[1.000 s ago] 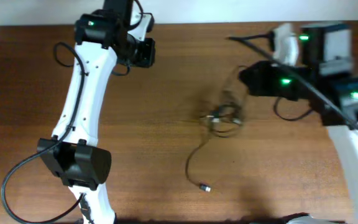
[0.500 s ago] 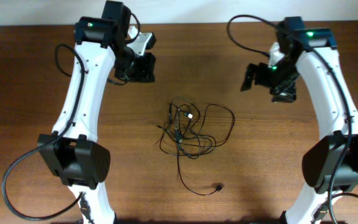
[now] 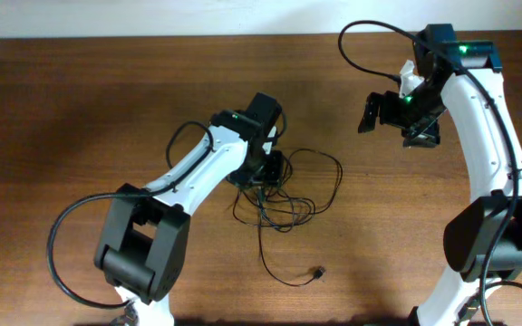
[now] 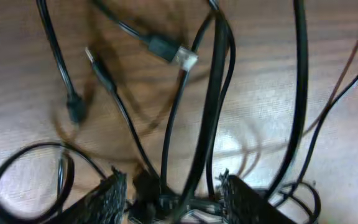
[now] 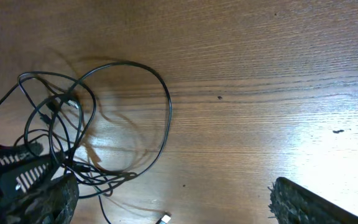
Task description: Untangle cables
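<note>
The cables [image 3: 270, 204] lie as a loose tangle of thin black strands on the wooden table [image 3: 80, 118], mid-table. My left gripper [image 3: 265, 174] is down on the tangle's left part. In the left wrist view its jaws [image 4: 173, 180] stand apart with several strands [image 4: 213, 93] running between the fingers [image 4: 110, 199], and a small silver-tipped plug [image 4: 182, 56] lies just ahead. My right gripper [image 3: 374, 110] hovers at the far right, wide open with nothing in it [image 5: 173, 183]. Its view shows the tangle [image 5: 61, 118] to the left.
One strand trails toward the front and ends in a small plug [image 3: 318, 272], also seen at the bottom edge of the right wrist view as a plug [image 5: 165, 218]. The white arms carry their own thicker black cables [image 3: 370, 32]. Bare wood [image 5: 260, 93] surrounds the tangle.
The right gripper opened and pulled back to the far right, and the cables settled further left. The left arm swung in from the far left onto the tangle, jaws spread over the strands.
</note>
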